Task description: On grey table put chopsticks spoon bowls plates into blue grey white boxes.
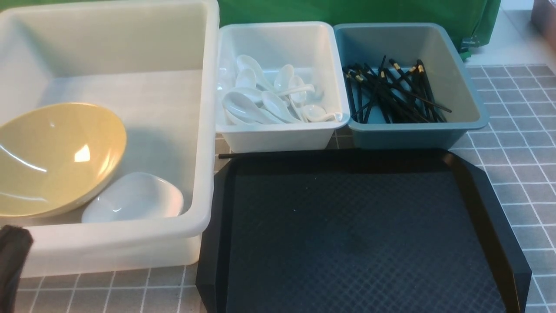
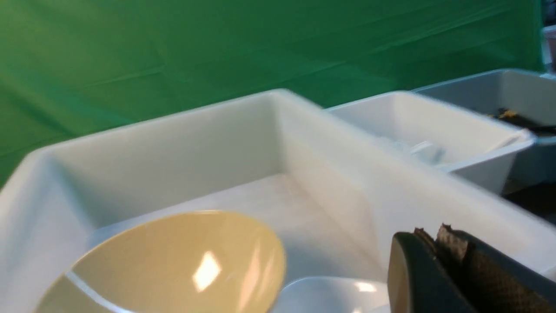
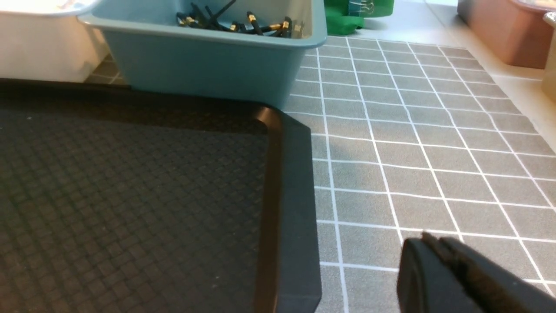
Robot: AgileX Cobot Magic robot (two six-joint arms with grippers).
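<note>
The large translucent tub point(image 1: 204, 130) holds the yellow-olive bowl point(image 1: 56, 156), tilted, and a white plate point(image 1: 134, 198) beside it; both also show in the left wrist view, bowl point(image 2: 173, 265) and plate point(image 2: 330, 295). The white box point(image 1: 282, 139) holds several white spoons point(image 1: 260, 100). The blue-grey box point(image 1: 408, 134) holds several black chopsticks point(image 1: 391, 93). One chopstick point(image 1: 278, 153) lies on the grey table point(image 1: 521, 152) between the white box and the tray. My left gripper point(image 2: 434, 237) is shut and empty, at the tub's near left corner point(image 1: 13, 252). My right gripper point(image 3: 428, 241) is shut and empty above the table.
A black octagonal tray point(image 1: 360, 234) lies in front of the two small boxes; its rim also shows in the right wrist view point(image 3: 286, 195). A green cloth point(image 1: 356, 11) hangs behind the boxes. A brownish container point(image 3: 508, 30) stands off the table's far right.
</note>
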